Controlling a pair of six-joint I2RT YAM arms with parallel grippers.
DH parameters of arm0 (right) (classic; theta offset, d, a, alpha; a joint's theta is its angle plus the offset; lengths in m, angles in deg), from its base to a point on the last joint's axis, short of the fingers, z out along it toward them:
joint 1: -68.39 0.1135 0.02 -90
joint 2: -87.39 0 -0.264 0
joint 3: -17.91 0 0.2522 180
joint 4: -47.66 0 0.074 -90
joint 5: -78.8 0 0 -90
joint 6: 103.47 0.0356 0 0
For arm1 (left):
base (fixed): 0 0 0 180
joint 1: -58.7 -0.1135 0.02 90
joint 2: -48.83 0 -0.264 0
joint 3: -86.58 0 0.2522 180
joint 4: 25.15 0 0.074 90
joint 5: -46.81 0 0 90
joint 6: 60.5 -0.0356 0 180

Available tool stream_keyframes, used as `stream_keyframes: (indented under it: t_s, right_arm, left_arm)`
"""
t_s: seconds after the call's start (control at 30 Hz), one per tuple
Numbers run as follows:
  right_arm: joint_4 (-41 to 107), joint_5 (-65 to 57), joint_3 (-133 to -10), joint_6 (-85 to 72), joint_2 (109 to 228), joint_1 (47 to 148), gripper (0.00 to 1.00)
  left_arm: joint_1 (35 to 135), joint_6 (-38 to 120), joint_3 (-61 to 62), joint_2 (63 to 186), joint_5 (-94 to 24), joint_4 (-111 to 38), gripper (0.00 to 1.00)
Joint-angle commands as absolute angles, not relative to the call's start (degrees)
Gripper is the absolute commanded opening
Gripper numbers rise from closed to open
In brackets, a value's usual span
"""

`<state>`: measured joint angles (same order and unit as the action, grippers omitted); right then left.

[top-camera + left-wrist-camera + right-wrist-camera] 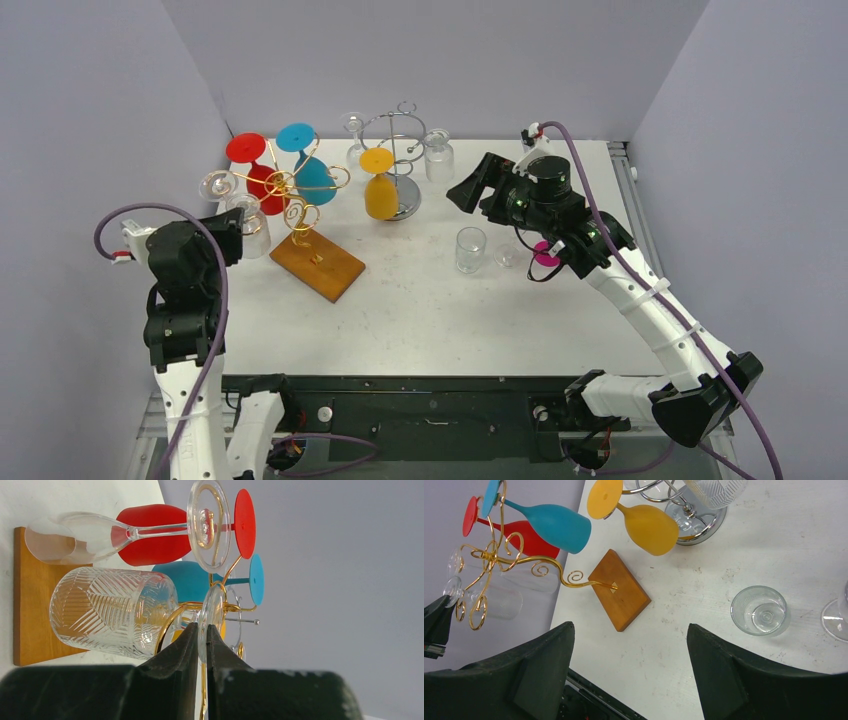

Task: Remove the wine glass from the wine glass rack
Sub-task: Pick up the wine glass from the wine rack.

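The gold wire rack [290, 190] stands on a wooden base [317, 263] at the left of the table. A red glass [262, 182], a blue glass [312, 172] and clear glasses hang on it upside down. My left gripper [201, 626] is shut on the round foot [212, 611] of a clear patterned glass [110, 612], which still hangs on a gold arm. A plain clear wine glass [75, 537] hangs just beside it. In the top view the left gripper [240, 228] is at the rack's left side. My right gripper [478, 185] is open and empty over mid-table.
A chrome rack [400, 160] at the back holds a yellow glass [381, 190] and clear glasses. A clear tumbler [470, 248], a small glass [507, 257] and a pink-footed glass [546, 252] stand on the table under the right arm. The left wall is close to the gold rack.
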<state>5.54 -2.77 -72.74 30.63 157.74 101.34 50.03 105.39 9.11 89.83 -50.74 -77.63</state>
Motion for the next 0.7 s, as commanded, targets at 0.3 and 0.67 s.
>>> stream_keyframes:
  t_s: [0.3,0.67]
  right_arm:
    - [7.02,-2.24,-74.07,29.77,156.97,100.73,0.78]
    - [6.87,-2.41,-74.38,29.86,157.07,100.73,0.78]
  left_arm:
    - [50.18,104.49,3.59,91.57,-45.85,-70.11,0.0]
    - [50.19,104.16,2.32,92.55,-41.5,-70.55,0.0]
